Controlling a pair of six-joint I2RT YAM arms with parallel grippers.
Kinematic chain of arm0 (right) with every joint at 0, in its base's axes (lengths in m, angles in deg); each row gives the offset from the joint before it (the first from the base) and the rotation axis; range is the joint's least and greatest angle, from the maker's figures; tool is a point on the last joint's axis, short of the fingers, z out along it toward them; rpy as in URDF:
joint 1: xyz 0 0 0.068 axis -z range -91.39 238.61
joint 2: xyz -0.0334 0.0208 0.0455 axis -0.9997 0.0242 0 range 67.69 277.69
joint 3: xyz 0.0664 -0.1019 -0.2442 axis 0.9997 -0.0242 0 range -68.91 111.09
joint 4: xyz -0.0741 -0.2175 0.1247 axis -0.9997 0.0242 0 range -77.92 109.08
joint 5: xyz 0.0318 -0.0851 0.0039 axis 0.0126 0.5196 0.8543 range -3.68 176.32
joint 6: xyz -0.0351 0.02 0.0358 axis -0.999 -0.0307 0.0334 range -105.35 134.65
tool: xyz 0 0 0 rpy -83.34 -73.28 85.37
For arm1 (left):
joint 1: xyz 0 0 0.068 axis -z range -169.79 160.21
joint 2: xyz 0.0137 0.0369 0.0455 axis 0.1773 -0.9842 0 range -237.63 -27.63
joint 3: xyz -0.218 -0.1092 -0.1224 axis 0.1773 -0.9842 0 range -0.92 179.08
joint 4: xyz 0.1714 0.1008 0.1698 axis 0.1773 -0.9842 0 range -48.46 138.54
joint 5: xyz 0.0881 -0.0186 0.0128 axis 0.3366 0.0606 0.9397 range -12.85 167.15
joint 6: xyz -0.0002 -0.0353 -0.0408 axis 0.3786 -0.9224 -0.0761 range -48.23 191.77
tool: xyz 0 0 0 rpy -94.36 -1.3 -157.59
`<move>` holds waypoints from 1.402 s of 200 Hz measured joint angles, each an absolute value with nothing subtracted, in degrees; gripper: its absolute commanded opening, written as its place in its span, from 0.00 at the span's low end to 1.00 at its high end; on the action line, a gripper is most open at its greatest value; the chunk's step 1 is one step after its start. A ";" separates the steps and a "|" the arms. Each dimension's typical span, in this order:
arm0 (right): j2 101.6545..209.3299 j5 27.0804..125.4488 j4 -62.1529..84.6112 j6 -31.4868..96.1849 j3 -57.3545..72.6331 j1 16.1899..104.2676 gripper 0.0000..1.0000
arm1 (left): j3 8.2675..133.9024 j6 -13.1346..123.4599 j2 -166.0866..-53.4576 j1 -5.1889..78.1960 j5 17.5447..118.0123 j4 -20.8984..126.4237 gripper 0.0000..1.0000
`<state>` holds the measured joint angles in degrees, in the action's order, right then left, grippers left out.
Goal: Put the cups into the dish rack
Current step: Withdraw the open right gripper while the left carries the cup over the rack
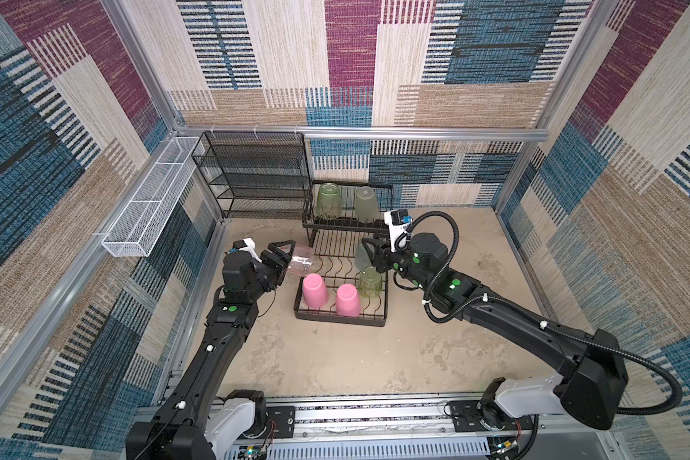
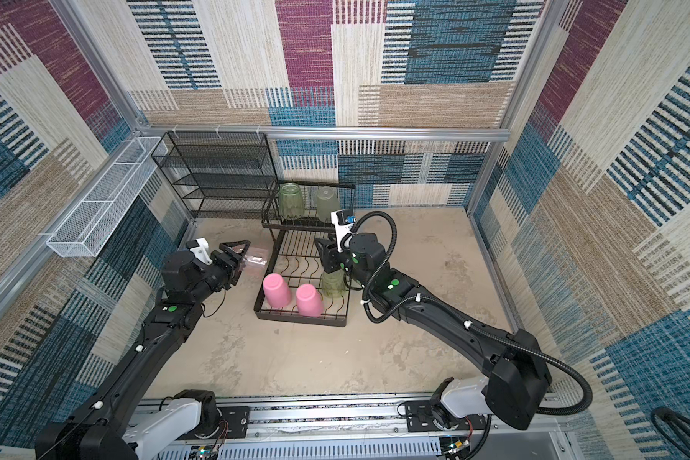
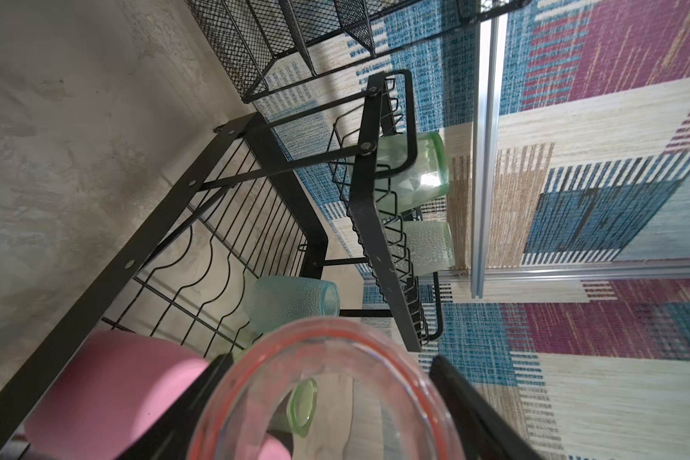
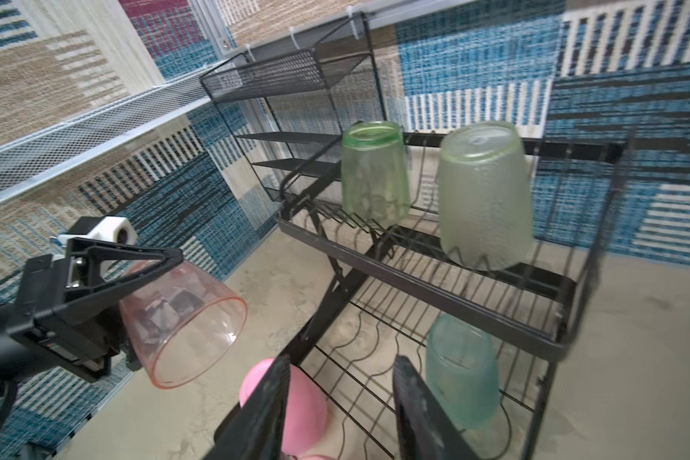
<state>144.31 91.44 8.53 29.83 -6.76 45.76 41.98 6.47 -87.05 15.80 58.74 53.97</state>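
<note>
The black dish rack (image 1: 339, 320) stands mid-table. Two opaque pink cups (image 1: 314, 290) (image 1: 348, 299) and a ribbed green cup (image 1: 370, 282) sit upside down at the front of its low tray. Two green cups (image 1: 329, 200) (image 1: 366, 205) stand on the raised shelf. My left gripper (image 1: 285, 255) is shut on a clear pink cup (image 3: 355, 398), held sideways just left of the rack with its mouth toward the tray. My right gripper (image 4: 343, 370) hovers open over the tray, nothing between its fingers. A frosted teal cup (image 4: 463, 370) stands close beside one finger, not touching it.
A taller black mesh shelf unit (image 1: 255, 175) stands against the back wall left of the rack. A long white mesh basket (image 1: 152, 199) hangs on the left wall rail. Patterned walls close in the back and both sides. Bare tabletop (image 1: 335, 366) lies in front of the rack.
</note>
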 measured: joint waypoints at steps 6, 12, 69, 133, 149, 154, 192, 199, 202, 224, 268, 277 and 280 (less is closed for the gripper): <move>143.20 91.86 9.23 30.09 -7.53 46.18 0.46 | 42.11 7.63 -87.16 16.50 59.68 53.95 0.67; 142.21 92.34 9.75 30.24 -8.18 46.66 0.47 | 42.24 8.94 -87.27 17.28 60.77 53.93 0.67; 133.71 95.75 13.82 32.58 -14.98 52.69 0.48 | 42.26 20.42 -89.78 25.18 69.49 56.09 0.66; 130.02 95.70 14.58 33.04 -18.94 55.75 0.48 | 42.46 35.21 -95.53 31.05 73.97 64.01 0.66; 129.64 95.62 14.56 33.04 -19.44 56.34 0.48 | 42.79 37.75 -96.99 31.86 73.90 65.58 0.66; 129.54 95.38 14.56 33.02 -19.59 56.49 0.48 | 42.87 38.40 -97.41 32.17 73.93 66.13 0.66; 129.05 94.81 14.49 32.98 -20.29 57.56 0.48 | 43.01 43.06 -100.64 34.33 74.54 70.15 0.66; 129.05 94.74 14.49 32.93 -20.42 57.67 0.48 | 43.03 43.74 -101.28 34.88 75.52 70.63 0.66; 129.05 94.61 14.49 32.78 -20.47 57.78 0.48 | 43.03 44.09 -101.56 35.12 75.65 70.87 0.66; 128.79 94.17 14.47 32.71 -20.93 58.04 0.49 | 43.03 46.82 -103.37 37.37 77.12 72.29 0.66; 128.70 93.76 14.17 32.43 -21.54 58.64 0.49 | 43.01 51.15 -107.68 39.80 81.79 75.85 0.65; 128.70 93.74 14.08 32.34 -21.69 58.64 0.49 | 43.01 51.85 -108.49 40.02 82.67 76.40 0.65; 128.70 93.74 14.10 32.34 -21.74 58.68 0.48 | 42.98 52.11 -108.75 40.10 82.95 76.62 0.65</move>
